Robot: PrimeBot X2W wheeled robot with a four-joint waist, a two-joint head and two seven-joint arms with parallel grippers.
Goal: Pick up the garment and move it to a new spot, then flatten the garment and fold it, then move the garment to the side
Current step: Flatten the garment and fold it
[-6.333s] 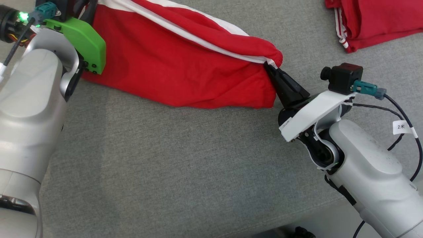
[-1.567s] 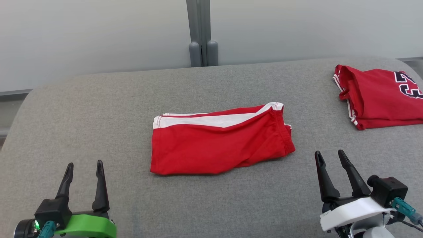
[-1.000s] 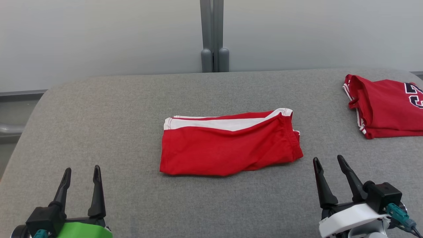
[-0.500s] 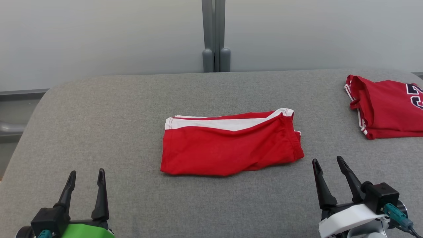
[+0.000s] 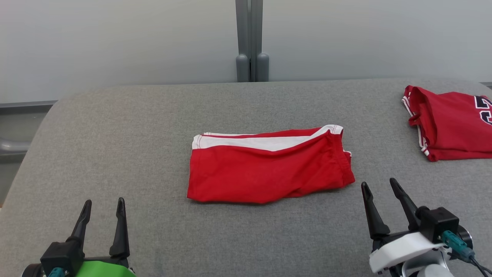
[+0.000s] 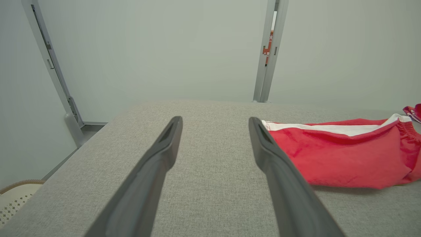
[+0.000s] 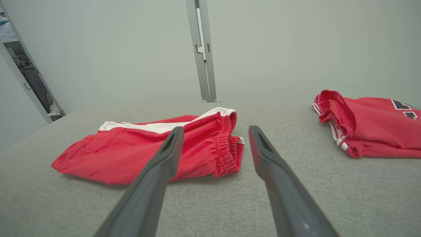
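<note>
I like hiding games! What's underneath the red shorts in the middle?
The red shorts lie folded on the grey padded surface, which shows all around them. Anything beneath the cloth is covered and cannot be seen.

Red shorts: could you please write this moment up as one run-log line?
shorts: folded, flat on grey surface | left gripper: open, empty | right gripper: open, empty | jersey: far right
</note>
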